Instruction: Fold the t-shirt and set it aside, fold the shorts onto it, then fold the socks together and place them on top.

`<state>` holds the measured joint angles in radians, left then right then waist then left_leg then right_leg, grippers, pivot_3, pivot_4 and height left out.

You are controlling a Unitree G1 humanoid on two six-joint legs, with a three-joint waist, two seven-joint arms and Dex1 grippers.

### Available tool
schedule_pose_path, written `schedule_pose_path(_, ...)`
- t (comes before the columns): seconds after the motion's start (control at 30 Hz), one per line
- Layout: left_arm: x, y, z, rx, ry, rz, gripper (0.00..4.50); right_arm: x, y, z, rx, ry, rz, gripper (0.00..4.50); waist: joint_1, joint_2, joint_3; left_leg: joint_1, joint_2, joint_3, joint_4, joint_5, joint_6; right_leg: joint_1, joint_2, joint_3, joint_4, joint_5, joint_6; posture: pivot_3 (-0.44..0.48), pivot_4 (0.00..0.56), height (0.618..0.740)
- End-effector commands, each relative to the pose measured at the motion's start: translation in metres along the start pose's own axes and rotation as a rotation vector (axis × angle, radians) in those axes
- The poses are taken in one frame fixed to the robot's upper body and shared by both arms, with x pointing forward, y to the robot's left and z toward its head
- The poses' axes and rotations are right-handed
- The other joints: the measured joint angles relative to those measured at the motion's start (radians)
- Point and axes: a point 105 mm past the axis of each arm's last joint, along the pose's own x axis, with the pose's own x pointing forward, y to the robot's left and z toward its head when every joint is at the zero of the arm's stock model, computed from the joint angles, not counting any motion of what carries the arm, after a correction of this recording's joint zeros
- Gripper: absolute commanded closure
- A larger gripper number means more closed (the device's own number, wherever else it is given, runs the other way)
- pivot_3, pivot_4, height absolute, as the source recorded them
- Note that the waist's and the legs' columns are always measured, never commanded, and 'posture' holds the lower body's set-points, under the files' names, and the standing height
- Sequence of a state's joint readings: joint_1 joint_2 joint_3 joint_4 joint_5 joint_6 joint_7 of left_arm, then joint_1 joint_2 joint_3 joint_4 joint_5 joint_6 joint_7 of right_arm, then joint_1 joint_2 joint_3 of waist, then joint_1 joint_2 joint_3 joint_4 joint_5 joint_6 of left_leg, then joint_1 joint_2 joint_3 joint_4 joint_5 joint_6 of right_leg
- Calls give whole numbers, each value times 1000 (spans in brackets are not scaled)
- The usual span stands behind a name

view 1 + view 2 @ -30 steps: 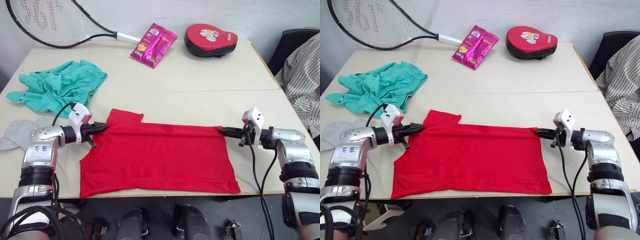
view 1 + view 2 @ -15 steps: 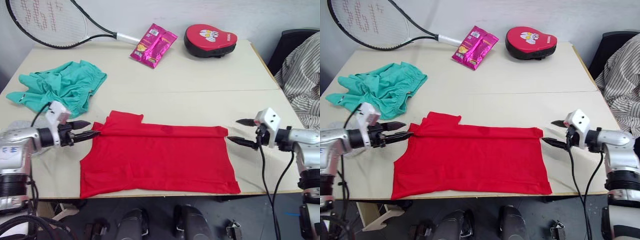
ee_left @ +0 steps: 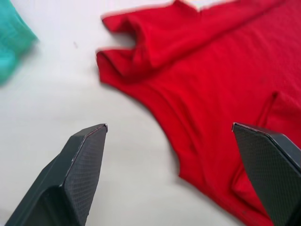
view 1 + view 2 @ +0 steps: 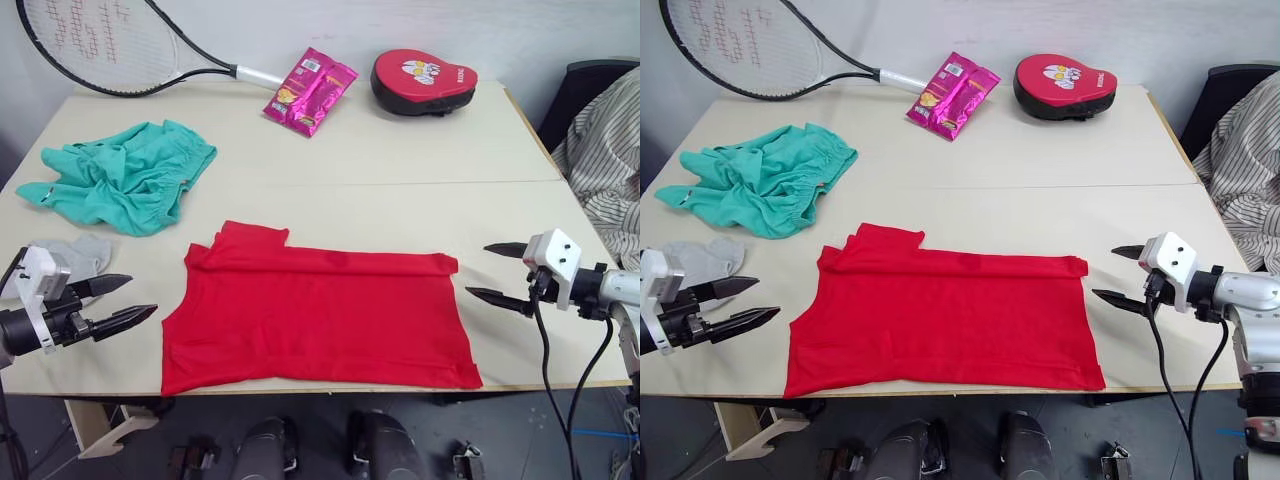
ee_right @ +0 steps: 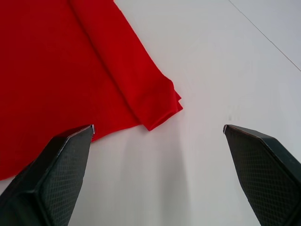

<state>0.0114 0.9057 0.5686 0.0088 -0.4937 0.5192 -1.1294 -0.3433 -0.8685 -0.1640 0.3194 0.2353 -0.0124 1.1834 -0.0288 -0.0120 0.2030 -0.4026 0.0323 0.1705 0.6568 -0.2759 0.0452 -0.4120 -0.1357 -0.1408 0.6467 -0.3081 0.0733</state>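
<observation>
Cut off and unclear

Racket head [image 4: 95, 40] cropped at the top left edge; striped garment [image 4: 608, 150] cut by the right edge beyond the table's right side; print on the red pad [image 4: 424, 72] too small to read; teal shorts [image 3: 14, 44] blurred, clipped in the left wrist view.

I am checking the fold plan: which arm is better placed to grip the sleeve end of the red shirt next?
Probably the left. The left gripper is open beside the shirt's sleeve end, while the right gripper, also open, sits off the hem end.
</observation>
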Motion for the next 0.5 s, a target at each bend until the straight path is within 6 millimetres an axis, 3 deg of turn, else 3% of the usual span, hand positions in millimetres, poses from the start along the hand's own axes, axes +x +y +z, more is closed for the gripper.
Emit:
schedule_pose_path(0.03, 14, -4, 20, -23, -33, -51, 28, 8, -11, 12, 20, -32, -13, 0, 2, 0, 0, 0, 0, 0, 0, 0, 0, 0, 0, 0, 0, 0, 0, 0, 150, 740)
schedule_pose_path(0.27, 60, 8, 39, -71, -8, -82, 28, 37, -21, 9, 90, 4, 48, 0, 0, 0, 0, 0, 0, 1, 0, 0, 0, 0, 2, 0, 0, 1, -1, 0, 150, 740)
schedule_pose_path(0.4, 73, 12, 49, -52, 2, -91, 28, 43, -20, 6, 86, 16, 79, 0, -1, 0, 0, -2, 0, 3, 0, 1, 1, -1, 4, -1, 2, 1, 0, 0, 150, 740)
schedule_pose_path(0.5, 75, 11, 54, -47, -10, -111, 0, 45, -22, 7, 99, 3, 77, 606, -5, 0, 0, -2, 0, 4, 1, 1, 2, -1, 4, 0, 2, 1, 0, 0, 150, 740)
